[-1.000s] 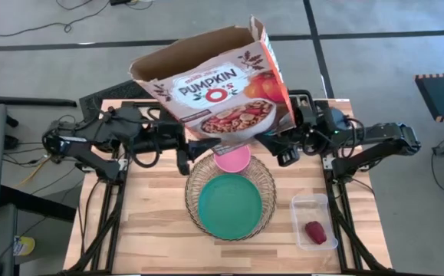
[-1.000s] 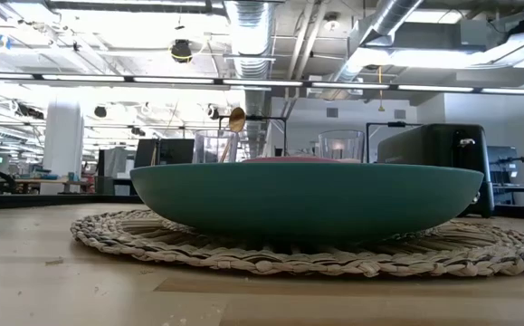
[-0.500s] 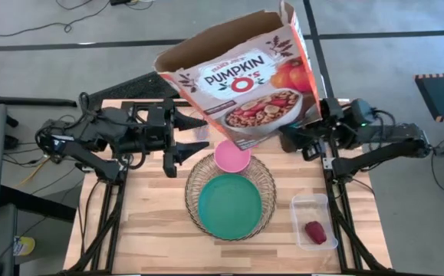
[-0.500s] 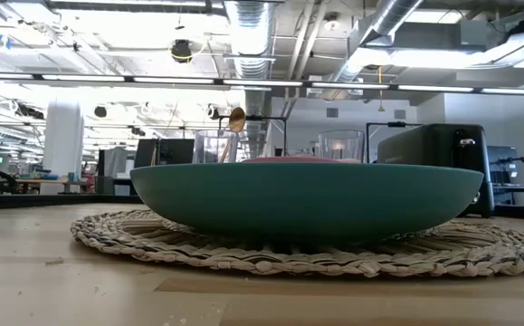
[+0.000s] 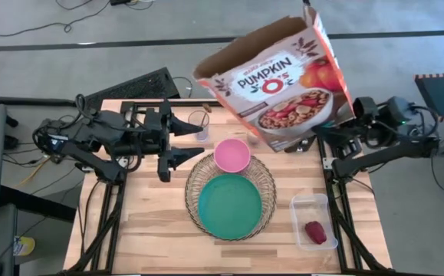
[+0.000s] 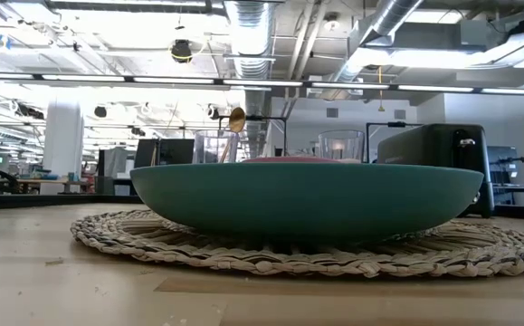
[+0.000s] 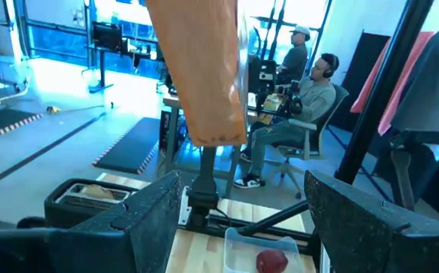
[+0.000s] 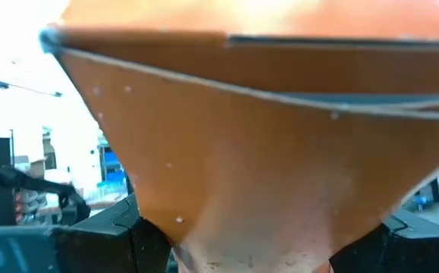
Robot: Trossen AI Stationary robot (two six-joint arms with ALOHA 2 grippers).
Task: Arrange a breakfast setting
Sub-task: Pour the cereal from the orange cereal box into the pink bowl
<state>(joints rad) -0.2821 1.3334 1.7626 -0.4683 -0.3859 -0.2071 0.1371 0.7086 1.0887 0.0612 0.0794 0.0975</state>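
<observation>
A teal plate point(image 5: 229, 205) lies on the round woven charger point(image 5: 193, 186); a pink bowl point(image 5: 231, 155) sits at the charger's far edge. A dark red fruit point(image 5: 314, 231) lies in a clear tub point(image 5: 311, 205). A spoon point(image 6: 236, 119) stands in a glass point(image 5: 198, 124). My right gripper point(image 5: 327, 135) is shut on a cereal box point(image 5: 275, 77), high over the table's far right. My left gripper point(image 5: 177, 142) is open and empty, left of the bowl. The bagel does not show clearly. My right gripper pinches the cereal box's closed bottom end point(image 8: 249, 227) between its two fingers point(image 8: 90, 239), coming from the table's right side. The box is lifted clear of the table. It tilts, its open top point(image 5: 245, 46) up and toward the far left.
A black toaster point(image 6: 433, 158) stands at the far right, under the box in the high view; it also shows in the left wrist view point(image 7: 90, 201). A second glass point(image 6: 341, 145) stands beside it. People sit beyond the table point(image 7: 302, 98).
My right gripper has carried the cereal box from over the pink bowl toward the table's right edge. The box has tipped back, its open top rising. My left gripper has drawn back a little toward the left edge.
</observation>
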